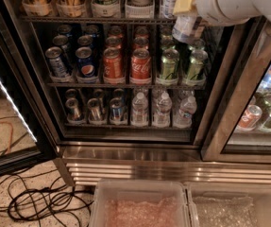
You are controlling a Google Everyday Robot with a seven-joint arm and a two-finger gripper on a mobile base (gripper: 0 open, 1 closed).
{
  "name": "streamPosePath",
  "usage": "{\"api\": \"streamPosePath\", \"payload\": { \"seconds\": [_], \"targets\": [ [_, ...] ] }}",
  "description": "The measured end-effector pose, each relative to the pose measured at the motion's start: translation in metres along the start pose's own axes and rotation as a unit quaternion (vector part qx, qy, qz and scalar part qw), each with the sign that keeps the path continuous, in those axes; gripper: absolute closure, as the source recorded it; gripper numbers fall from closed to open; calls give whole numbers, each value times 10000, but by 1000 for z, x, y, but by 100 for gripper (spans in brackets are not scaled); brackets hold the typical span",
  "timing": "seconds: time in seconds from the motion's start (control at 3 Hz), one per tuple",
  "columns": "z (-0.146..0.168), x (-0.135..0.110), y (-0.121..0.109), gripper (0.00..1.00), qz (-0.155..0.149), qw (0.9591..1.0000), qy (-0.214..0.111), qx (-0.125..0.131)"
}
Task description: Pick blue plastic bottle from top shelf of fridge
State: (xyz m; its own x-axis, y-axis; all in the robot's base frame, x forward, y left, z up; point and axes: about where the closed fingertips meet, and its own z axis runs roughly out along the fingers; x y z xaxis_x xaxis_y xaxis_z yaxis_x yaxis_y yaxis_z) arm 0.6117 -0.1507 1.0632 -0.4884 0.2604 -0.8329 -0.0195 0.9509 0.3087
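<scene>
Up in the top right corner I've got the gripper (188, 8) on the end of the white arm (229, 1), right at the front edge of the top shelf (97, 19) of the fridge (125, 152). The jaws look clamped onto the blue plastic bottle (186, 28). I can only see one yellowish pad, and the bottle's cap is hidden behind the gripper. Its pale bluish base sticks out directly under the jaws, hanging just below the shelf's front wire and not resting on the rack.

Straight below the jaws, one rack down, are the green cans (169, 63). Down and to the left of the jaws there's a Coke can (140, 64), and further left a Pepsi can (85, 63). Lower again are the small water bottles (139, 109). Well below the jaws, on the floor in front of the fridge, sit two clear bins (139, 205), with a tangle of cables (36, 200) off to the lower left.
</scene>
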Motion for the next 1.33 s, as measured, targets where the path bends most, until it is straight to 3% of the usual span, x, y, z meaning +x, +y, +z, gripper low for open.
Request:
{"api": "streamPosePath", "payload": {
  "seconds": [1.0, 1.33],
  "targets": [
    [-23, 34, 15, 100, 86, 9980, 558, -296],
    [-22, 69, 17, 100, 239, 9943, 949, -426]
  ]
}}
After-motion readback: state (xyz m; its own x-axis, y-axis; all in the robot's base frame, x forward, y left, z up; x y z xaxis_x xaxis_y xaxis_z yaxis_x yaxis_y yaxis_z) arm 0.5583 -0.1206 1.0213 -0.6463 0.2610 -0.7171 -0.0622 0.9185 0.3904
